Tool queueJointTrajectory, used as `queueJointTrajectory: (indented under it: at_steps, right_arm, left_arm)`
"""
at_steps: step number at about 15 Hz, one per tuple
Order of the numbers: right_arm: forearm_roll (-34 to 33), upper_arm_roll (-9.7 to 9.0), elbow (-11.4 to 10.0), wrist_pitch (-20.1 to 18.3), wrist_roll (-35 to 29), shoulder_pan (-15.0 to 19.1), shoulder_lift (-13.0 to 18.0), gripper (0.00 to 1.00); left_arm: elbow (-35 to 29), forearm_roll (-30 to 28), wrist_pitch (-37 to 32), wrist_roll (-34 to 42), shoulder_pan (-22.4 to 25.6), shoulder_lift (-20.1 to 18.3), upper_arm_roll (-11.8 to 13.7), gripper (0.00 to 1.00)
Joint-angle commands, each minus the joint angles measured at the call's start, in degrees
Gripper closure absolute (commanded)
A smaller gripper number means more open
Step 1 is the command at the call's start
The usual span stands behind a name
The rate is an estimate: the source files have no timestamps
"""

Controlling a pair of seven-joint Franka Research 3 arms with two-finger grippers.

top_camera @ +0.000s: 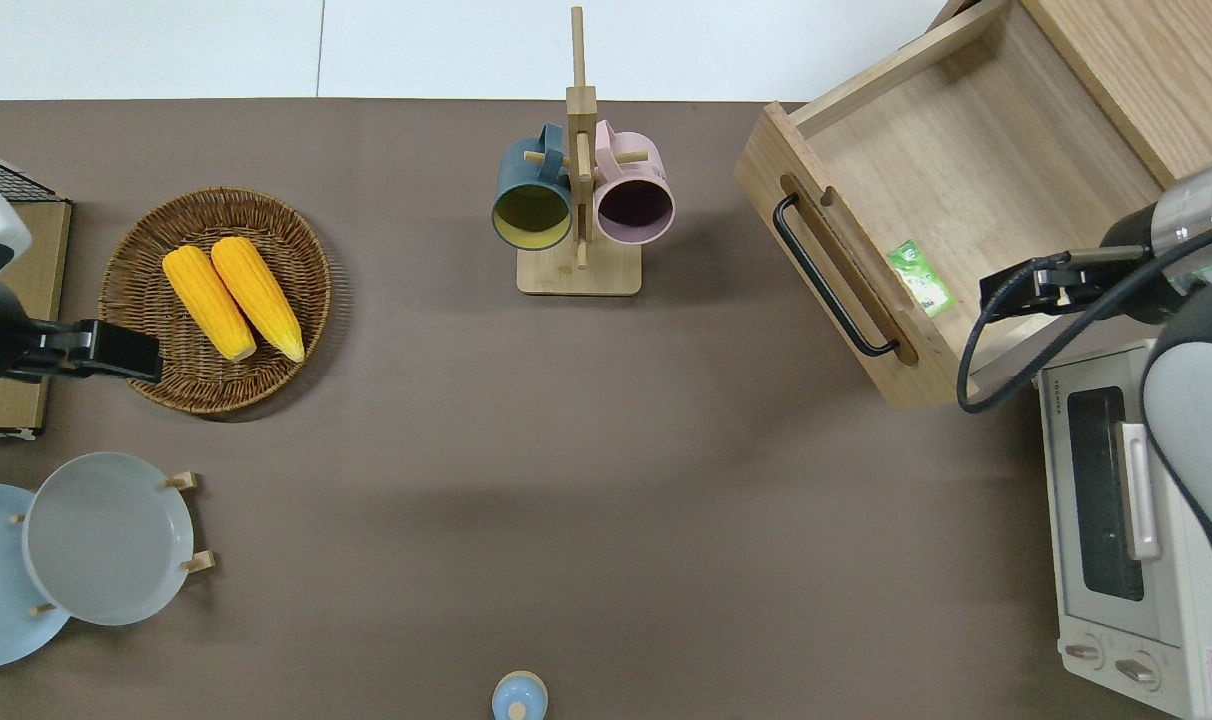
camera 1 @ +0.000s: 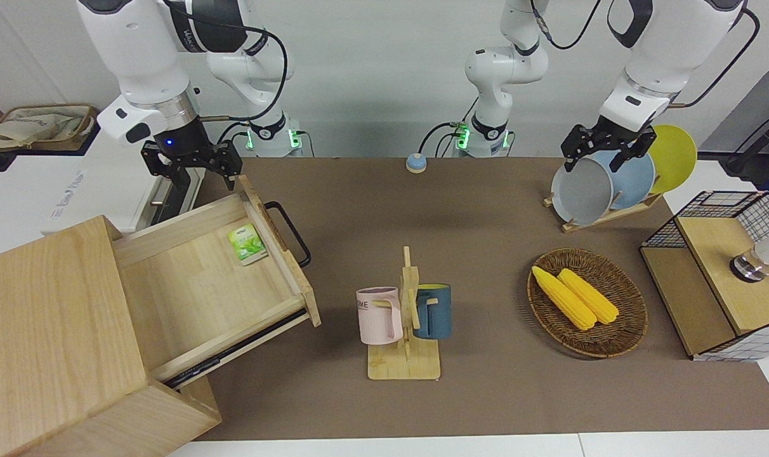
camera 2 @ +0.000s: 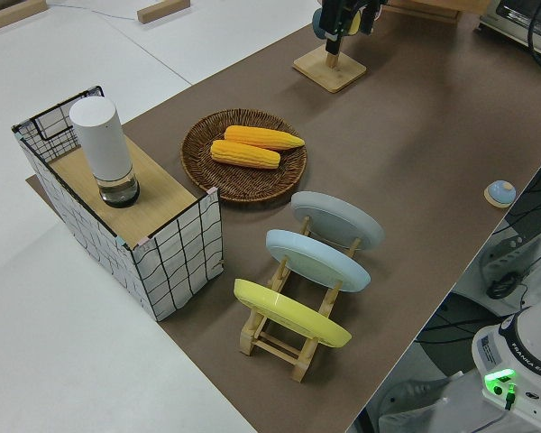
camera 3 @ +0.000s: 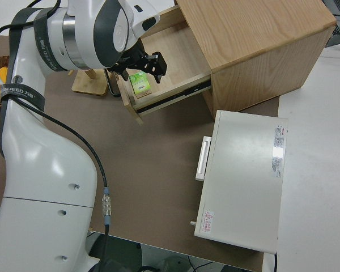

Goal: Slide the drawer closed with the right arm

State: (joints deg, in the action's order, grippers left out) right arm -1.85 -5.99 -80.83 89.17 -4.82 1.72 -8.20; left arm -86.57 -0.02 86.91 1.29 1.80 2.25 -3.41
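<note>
Hovering at the upper left of the front view, the right gripper (camera 1: 191,166) is hanging with its jaws apart and empty, over the drawer's corner nearest the robots in the overhead view, where it is showing at the right edge; the drawer (camera 1: 216,285) is standing wide open at the left of that front frame, pulled well out of the big wooden box (camera 1: 48,330), with a small green packet (camera 1: 247,244) lying inside against the front panel and the black loop handle (camera 1: 289,233) facing the middle of the table. Judging from this, the approach step is in hand and the push is not yet begun: nothing is touching the front panel. The next move is calling for the gripper to get round to the handle face of the panel, come down level with it and press squarely along the slide toward the box. At the upper right of the frame the left gripper (camera 1: 603,149) is parked, its jaws open
</note>
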Motion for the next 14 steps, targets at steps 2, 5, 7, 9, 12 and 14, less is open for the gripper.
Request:
queueJointTrajectory:
  at_steps: [2, 5, 7, 9, 12, 14]
  right_arm:
    - [-0.09, 0.19, -0.2, -0.67, 1.22, 0.21, 0.73, 0.019]
    - [-0.09, 0.19, -0.11, -0.67, 1.22, 0.3, 0.73, 0.165]
    - [-0.09, 0.19, -0.11, -0.67, 1.3, 0.3, 0.73, 0.457]
    - [0.09, 0.19, -0.11, -0.67, 1.3, 0.3, 0.82, 0.86]
    - [0.0, 0.19, -0.11, -0.67, 1.3, 0.13, 0.82, 1.0]
    - [-0.08, 0.19, -0.11, -0.67, 1.3, 0.21, 0.82, 1.0]
  left_arm:
    - [1.4, 0.98, -1.13, 0.56, 0.22, 0.65, -0.37, 0.01]
    - [1.4, 0.98, -1.13, 0.56, 0.22, 0.65, -0.37, 0.01]
    - [1.49, 0.98, -1.13, 0.56, 0.22, 0.65, -0.37, 0.01]
    - [1.4, 0.98, -1.13, 0.56, 0.22, 0.65, -0.37, 0.01]
    - [1.4, 0.98, -1.13, 0.56, 0.22, 0.65, -0.37, 0.01]
    - [1.49, 0.98, -1.13, 0.56, 0.22, 0.65, -0.37, 0.01]
